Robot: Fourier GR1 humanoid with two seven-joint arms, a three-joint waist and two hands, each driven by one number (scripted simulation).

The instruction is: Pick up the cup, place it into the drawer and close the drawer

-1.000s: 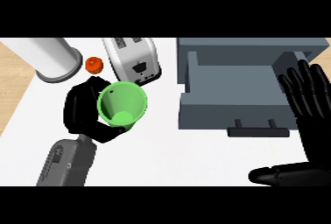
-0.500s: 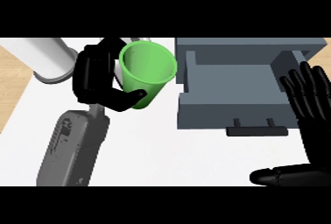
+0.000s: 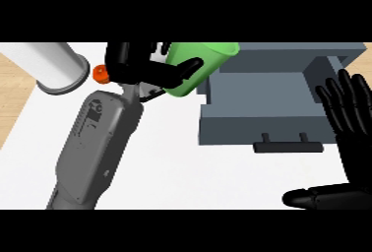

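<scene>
Worktop: a white worktop fills most of the head view, with a strip of pale wood floor past its left edge.
Far left: a white cylinder stands at the worktop's far left corner. A small orange thing lies just beside it on its right.
Drawer: a grey drawer sits on the right half. It is pulled open, so its hollow inside shows. Its dark handle juts from the front wall on the near side.
Left arm: the grey left forearm rises from the lower left edge and slants up and to the right, towards the far middle of the worktop.
Left robot hand: the left robot hand is at the top of the forearm, its black fingers and thumb curled round a green cup and gripping it.
Cup: it is tilted, its far end leaning right and up to the top of the view. It lies beside the drawer, and its right side overlaps the drawer's left wall. Whether the two touch cannot be told. It is not down inside the hollow.
Right robot hand: the right robot hand rests open at the right edge beside the drawer. Its fingers are straight and point up, its thumb is spread out low, and it holds nothing.
</scene>
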